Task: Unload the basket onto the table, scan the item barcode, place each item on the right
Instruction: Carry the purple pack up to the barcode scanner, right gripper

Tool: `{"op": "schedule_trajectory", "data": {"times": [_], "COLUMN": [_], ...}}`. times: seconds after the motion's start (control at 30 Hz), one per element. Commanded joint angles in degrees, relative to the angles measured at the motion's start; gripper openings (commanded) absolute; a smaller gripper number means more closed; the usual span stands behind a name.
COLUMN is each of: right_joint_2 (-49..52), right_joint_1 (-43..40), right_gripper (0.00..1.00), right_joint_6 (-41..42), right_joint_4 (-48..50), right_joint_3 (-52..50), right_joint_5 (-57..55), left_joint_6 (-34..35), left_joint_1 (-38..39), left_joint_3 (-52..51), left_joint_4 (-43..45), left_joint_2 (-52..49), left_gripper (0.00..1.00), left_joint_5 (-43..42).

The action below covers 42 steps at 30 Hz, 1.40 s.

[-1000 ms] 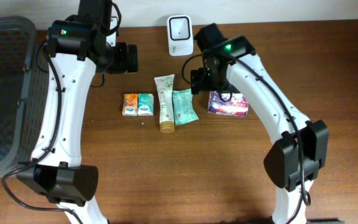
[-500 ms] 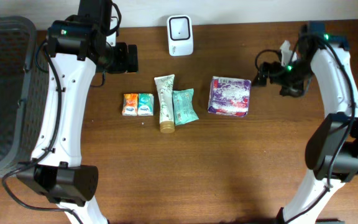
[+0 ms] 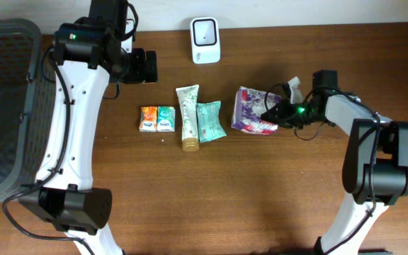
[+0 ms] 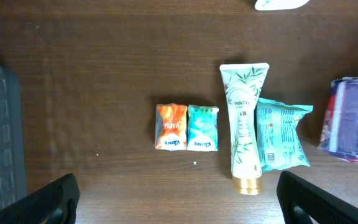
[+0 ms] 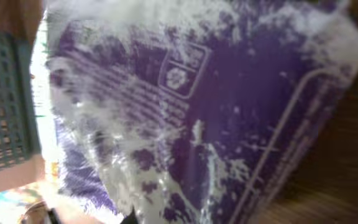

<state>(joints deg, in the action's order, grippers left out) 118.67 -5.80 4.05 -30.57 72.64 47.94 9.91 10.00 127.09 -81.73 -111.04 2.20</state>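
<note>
While the right tool (image 3: 275, 113) pinches the purple packet (image 3: 250, 112) — its wrist view all wrapper — left tool (image 4: 180, 198) gapes.

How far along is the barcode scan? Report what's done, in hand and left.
Done: only the grasp. The right gripper is shut on the right edge of the purple pack, which sits tilted.
In hand: that pack, not yet near the white scanner.
Left: carry it to the scanner and show its barcode.
The left gripper hangs open above the tube and small packets, holding nothing.
</note>
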Motion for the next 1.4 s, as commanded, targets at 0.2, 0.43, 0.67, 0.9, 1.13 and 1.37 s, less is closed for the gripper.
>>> {"op": "schedule_trajectory", "data": {"times": [0.2, 0.43, 0.67, 0.9, 1.13, 1.37], "right_joint_2": [-19.43, -32.44, -32.22, -32.00, -31.58, -31.06], "right_joint_1": [4.28, 17.79, 20.79, 20.79, 20.79, 20.79], "right_gripper": [0.04, 0.04, 0.04, 0.04, 0.04, 0.04], "right_joint_6": [-3.78, -5.66, -4.59, -3.56, -3.63, -3.61], "right_joint_4": [1.99, 6.08, 6.93, 1.70, -0.11, 2.89], "right_joint_3": [6.34, 6.34, 6.34, 6.34, 6.34, 6.34], "right_joint_5": [5.40, -25.94, -23.98, -23.98, -23.93, -21.62], "left_joint_6": [-0.13, -0.13, -0.13, -0.13, -0.13, -0.13], "left_joint_1": [-0.26, -0.26, -0.26, -0.26, -0.26, -0.26], "left_joint_3": [0.46, 0.46, 0.46, 0.46, 0.46, 0.46], "left_joint_4": [-0.04, -0.04, -0.04, -0.04, -0.04, -0.04], "left_joint_2": [0.15, 0.15, 0.15, 0.15, 0.15, 0.15], "left_gripper": [0.99, 0.99, 0.99, 0.99, 0.99, 0.99], "left_joint_5": [0.42, 0.42, 0.42, 0.42, 0.42, 0.42]}}
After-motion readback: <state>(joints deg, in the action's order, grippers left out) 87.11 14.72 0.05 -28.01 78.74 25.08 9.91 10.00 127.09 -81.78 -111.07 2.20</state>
